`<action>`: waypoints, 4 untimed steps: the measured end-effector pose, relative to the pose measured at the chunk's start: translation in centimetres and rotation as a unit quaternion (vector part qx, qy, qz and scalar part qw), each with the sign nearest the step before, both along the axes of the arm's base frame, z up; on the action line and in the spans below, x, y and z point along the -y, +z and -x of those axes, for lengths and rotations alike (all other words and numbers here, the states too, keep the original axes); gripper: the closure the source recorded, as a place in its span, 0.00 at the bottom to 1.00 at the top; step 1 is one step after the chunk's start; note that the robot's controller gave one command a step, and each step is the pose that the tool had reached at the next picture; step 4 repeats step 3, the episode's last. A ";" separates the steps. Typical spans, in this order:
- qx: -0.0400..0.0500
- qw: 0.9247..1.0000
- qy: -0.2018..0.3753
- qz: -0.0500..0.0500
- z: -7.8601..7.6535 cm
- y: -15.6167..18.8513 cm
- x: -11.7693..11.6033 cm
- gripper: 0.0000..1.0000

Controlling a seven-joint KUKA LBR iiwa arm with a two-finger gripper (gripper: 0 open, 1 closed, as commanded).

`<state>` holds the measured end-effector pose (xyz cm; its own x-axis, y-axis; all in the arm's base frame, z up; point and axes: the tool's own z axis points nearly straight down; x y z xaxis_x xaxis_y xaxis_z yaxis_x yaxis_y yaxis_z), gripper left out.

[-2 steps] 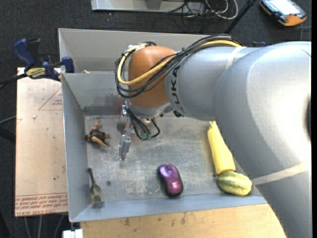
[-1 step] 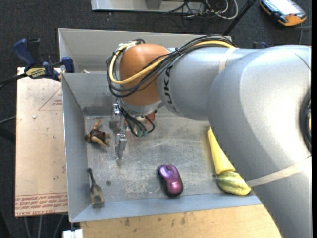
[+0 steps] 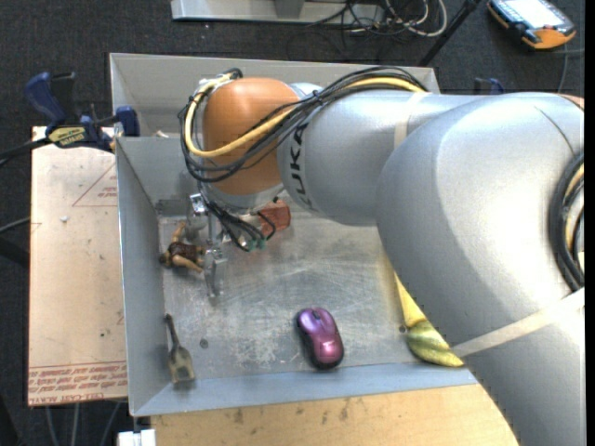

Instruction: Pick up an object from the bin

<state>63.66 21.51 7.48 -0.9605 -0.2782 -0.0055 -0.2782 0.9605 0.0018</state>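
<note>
The grey arm (image 3: 446, 184), its wrist under an orange cover (image 3: 244, 124), reaches from the right across the grey metal bin (image 3: 139, 268). A yellow banana-shaped piece (image 3: 426, 338) lies at the bin's right near corner, partly under the arm, and a purple computer mouse (image 3: 320, 337) lies near the front wall. A grey-brown tool (image 3: 177, 353) lies in the left near corner. The pincer (image 3: 213, 282) hangs low at the left side, just beside a small brown clump (image 3: 184, 254). Whether the pincer is apart or together cannot be told.
</note>
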 end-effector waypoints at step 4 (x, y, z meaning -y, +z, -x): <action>0.000 0.981 -0.192 -0.001 -1.8 14.8 -1.7 1.00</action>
